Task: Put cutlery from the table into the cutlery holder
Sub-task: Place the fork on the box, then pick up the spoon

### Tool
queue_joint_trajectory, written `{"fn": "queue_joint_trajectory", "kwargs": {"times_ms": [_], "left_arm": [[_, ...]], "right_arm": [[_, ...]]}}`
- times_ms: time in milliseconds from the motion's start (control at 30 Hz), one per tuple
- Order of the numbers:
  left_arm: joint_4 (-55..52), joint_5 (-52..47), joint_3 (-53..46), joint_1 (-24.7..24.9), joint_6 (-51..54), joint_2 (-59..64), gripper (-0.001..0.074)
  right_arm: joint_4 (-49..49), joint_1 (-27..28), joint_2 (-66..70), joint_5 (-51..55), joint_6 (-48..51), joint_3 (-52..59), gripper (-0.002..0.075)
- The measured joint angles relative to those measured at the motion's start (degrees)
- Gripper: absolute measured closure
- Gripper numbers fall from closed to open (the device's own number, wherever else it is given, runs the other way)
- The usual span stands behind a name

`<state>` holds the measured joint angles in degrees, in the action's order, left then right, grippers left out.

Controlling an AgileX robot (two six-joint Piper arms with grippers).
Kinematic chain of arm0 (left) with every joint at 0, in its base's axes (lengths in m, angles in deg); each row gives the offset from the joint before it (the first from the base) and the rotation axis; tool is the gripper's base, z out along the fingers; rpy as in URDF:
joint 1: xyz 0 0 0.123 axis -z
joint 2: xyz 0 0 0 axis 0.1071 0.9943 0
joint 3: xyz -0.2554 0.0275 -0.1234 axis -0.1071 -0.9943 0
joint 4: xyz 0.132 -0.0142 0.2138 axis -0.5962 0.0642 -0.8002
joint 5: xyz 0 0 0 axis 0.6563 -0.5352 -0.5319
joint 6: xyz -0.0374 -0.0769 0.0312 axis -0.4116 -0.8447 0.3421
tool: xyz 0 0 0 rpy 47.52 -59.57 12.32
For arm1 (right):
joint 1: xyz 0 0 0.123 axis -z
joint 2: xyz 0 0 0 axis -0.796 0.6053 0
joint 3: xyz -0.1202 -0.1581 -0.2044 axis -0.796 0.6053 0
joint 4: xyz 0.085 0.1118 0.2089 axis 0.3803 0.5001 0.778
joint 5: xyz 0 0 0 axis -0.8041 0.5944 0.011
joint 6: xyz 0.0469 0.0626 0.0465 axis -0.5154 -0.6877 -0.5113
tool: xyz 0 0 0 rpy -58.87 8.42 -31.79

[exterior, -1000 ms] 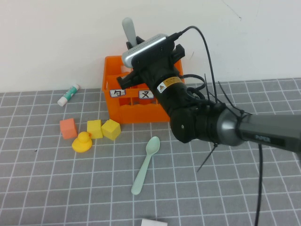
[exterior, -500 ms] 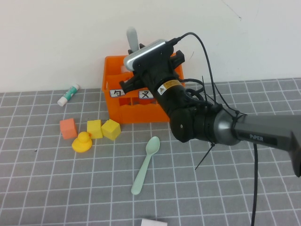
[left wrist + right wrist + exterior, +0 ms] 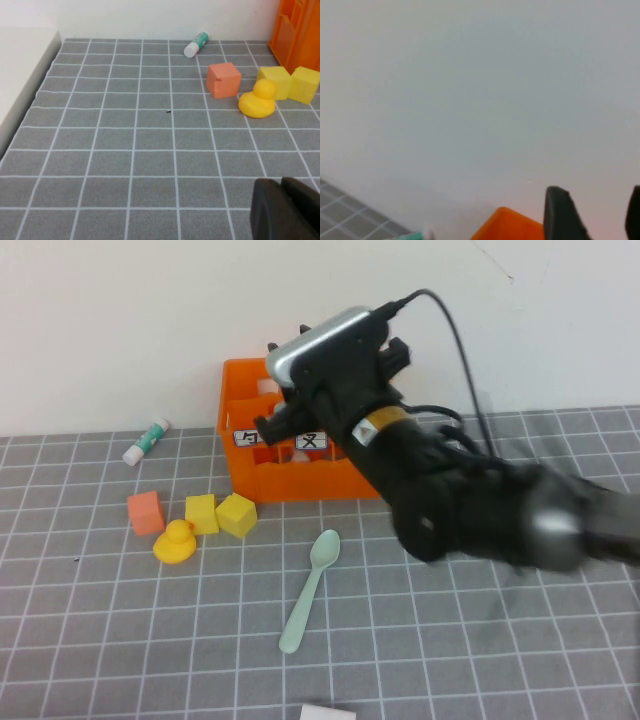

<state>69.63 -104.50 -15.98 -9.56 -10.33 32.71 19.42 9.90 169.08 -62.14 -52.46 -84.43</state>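
While the right hand (image 3: 592, 212), fingers apart, hovers above the orange cutlery holder (image 3: 243, 475) hiding part of its white labels (image 3: 247, 438), the mint spoon (image 3: 309, 591) lies on the tabletop (image 3: 120, 630); the left hand (image 3: 285, 210) is shut and empty.

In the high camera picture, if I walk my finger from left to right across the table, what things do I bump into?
White-and-green tube → orange cube → yellow duck → two yellow blocks → mint-green spoon. The orange cutlery holder sits behind, under the right gripper. The left gripper shows only in its wrist view.

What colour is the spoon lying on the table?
The spoon is pale mint green; the high view shows it best.
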Motion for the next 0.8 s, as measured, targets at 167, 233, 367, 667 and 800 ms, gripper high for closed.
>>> {"fn": "queue_joint_trajectory", "kwargs": {"times_ms": [167, 233, 367, 667, 800], "left_arm": [[0.0, 0.0, 0.0, 0.0, 0.0, 0.0, 0.0736], [0.0, 0.0, 0.0, 0.0, 0.0, 0.0, 0.0736], [0.0, 0.0, 0.0, 0.0, 0.0, 0.0, 0.0736], [0.0, 0.0, 0.0, 0.0, 0.0, 0.0, 0.0736], [0.0, 0.0, 0.0, 0.0, 0.0, 0.0, 0.0736]], "right_arm": [[-0.2, -3.2, -14.0, 0.4, -0.9, 15.0, 0.0542], [-1.1, -4.0, -20.1, 1.1, -1.3, 21.0, 0.0606], [-5.7, -4.6, -31.7, 4.7, -1.7, 30.3, 0.0699], [-16.6, -4.7, -55.1, 22.2, -1.8, 46.7, 0.0727], [-16.1, -4.8, -60.9, 32.7, -1.8, 51.5, 0.0727]]}}
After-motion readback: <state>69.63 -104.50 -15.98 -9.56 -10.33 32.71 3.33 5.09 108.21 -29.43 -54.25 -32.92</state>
